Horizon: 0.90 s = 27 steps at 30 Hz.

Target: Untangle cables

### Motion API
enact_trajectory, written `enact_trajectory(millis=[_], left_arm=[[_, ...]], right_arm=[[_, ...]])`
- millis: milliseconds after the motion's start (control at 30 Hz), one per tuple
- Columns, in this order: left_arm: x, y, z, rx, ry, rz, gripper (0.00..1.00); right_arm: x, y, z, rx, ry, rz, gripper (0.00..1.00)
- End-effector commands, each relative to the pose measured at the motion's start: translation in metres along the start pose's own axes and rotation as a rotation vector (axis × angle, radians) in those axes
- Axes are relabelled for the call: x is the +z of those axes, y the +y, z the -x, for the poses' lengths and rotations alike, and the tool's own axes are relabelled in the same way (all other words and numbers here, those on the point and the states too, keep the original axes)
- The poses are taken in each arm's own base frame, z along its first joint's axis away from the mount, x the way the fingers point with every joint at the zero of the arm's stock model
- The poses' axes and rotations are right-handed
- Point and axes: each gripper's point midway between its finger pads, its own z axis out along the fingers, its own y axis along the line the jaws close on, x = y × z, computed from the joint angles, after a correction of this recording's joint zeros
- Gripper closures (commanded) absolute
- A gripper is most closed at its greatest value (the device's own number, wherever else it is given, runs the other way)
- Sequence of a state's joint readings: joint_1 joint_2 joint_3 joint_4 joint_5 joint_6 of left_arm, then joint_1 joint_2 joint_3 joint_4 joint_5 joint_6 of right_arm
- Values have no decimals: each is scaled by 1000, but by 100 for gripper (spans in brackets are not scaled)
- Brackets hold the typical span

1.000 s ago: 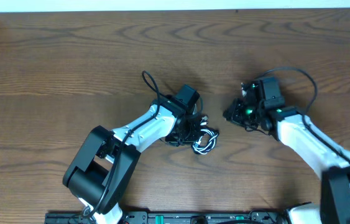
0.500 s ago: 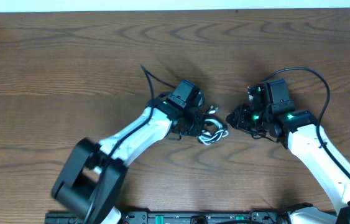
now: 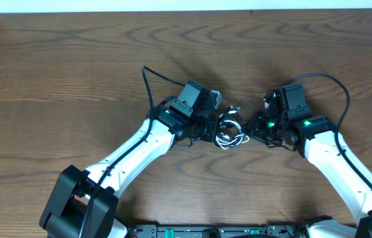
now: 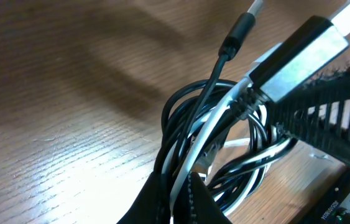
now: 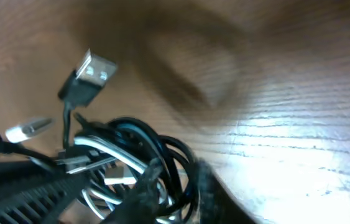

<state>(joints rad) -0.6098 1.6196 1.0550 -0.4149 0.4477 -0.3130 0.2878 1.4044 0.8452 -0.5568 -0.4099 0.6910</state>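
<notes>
the overhead view is sharp and evenly lit, soft shadows falling beside the arms (image 3: 133, 142) on the table (image 3: 53, 59). the left wrist view shows the cables (image 4: 207, 129) crisply. the right wrist view is motion-blurred, with glare lower right.

Your left arm (image 3: 129, 145) wears smooth white shells on its long links, with black housings at the joints and a bulky rounded black base joint (image 3: 73, 206) at the lower left of the overhead frame. A thin black wire (image 3: 147, 86) curves off its wrist block. Your right arm (image 3: 331, 155) has the same white shell, a boxy black wrist block (image 3: 291, 99) lit by small green lights, and a black lead (image 3: 334, 78) arcing above it. In the left wrist view, your black finger (image 4: 333, 118) is ribbed with fine slots.
</notes>
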Motion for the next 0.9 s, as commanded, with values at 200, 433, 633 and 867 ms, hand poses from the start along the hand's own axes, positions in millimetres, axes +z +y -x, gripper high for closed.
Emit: enact_trajectory(millis=[200, 433, 633, 867], left_arm=[[-1, -2, -2, 13, 5, -17, 93], [-1, 15, -4, 0, 4, 77, 93], [-1, 16, -3, 0, 2, 82, 93], [-1, 16, -3, -1, 2, 82, 93]], right_arm=[[4, -2, 8, -82, -54, -50, 99], [-41, 123, -35, -755, 51, 724, 99], [-36, 119, -29, -738, 35, 677, 99], [3, -1, 16, -423, -83, -68, 99]])
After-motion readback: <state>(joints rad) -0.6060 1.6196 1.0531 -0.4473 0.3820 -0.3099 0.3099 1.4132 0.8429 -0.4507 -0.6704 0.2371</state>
